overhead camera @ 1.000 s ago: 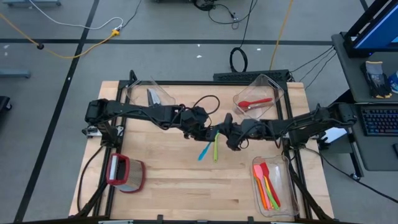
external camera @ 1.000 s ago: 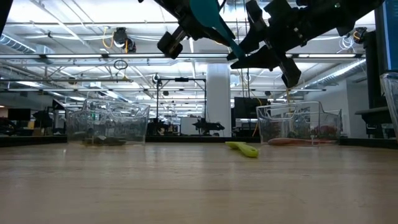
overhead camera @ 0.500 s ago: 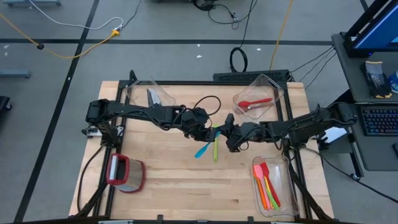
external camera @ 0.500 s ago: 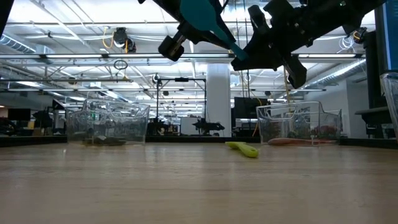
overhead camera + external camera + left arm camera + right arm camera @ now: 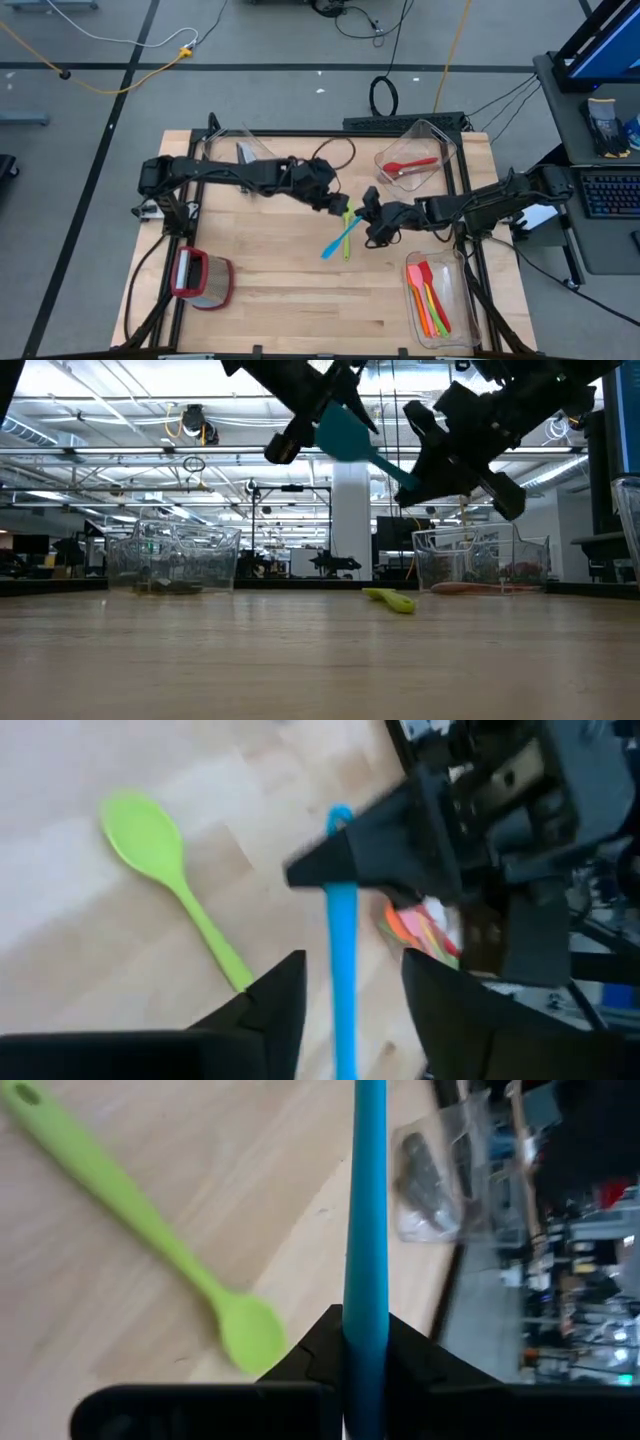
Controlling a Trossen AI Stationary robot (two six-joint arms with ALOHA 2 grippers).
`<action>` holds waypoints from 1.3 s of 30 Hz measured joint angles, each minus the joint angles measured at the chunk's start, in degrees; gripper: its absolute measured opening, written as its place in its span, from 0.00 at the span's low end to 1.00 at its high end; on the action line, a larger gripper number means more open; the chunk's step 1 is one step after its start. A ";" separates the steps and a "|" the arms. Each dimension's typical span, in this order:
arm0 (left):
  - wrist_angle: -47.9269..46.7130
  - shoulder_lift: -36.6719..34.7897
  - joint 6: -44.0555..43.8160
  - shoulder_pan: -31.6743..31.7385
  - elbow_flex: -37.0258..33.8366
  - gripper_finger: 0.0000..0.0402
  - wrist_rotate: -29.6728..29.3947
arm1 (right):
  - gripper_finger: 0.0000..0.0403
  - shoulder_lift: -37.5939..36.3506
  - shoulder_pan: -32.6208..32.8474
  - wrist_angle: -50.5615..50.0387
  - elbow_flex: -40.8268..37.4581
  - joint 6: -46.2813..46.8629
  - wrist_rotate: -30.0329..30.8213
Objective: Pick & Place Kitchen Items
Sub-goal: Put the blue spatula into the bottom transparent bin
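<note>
A blue utensil (image 5: 336,242) hangs above the table's middle, with my right gripper (image 5: 368,222) shut on its handle. Its broad head (image 5: 345,432) points toward the near left. My left gripper (image 5: 338,205) is open; its fingers (image 5: 275,1005) stand on either side of the blue handle (image 5: 341,970) without touching it. A green spoon (image 5: 347,253) lies flat on the wood just below them, also seen in the low view (image 5: 392,599). My right gripper pinches the blue utensil's handle (image 5: 366,1280) between its two fingers, near the end with the hole (image 5: 338,816). The fingers come from the table's right, slanting down. The utensil sticks out toward the near left, lifted clear of the table.
A clear bin with dark knives (image 5: 245,153) stands at the far left, another with a red utensil (image 5: 412,162) at the far right. A third bin (image 5: 437,298) with several coloured utensils sits near right. A red-rimmed container (image 5: 200,278) lies near left.
My left gripper has let go of the blue utensil and drawn back a little toward the far edge, rolling as it went. The utensil stays up in my right gripper's hold; its head now shows free below my left gripper. My right gripper has tipped further down.
</note>
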 joint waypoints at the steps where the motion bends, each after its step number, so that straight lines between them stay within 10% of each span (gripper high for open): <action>1: -0.22 -0.04 1.91 0.76 0.01 0.44 0.13 | 0.05 -0.03 0.00 -1.13 0.01 0.99 0.01; 21: -1.78 -1.20 25.34 13.49 0.01 0.44 -8.74 | 0.05 -7.22 -2.64 -24.56 2.01 33.55 -0.74; 39: -1.65 -1.20 43.54 14.29 0.01 0.43 -11.61 | 0.05 -13.49 -10.95 -30.20 2.39 73.99 -25.72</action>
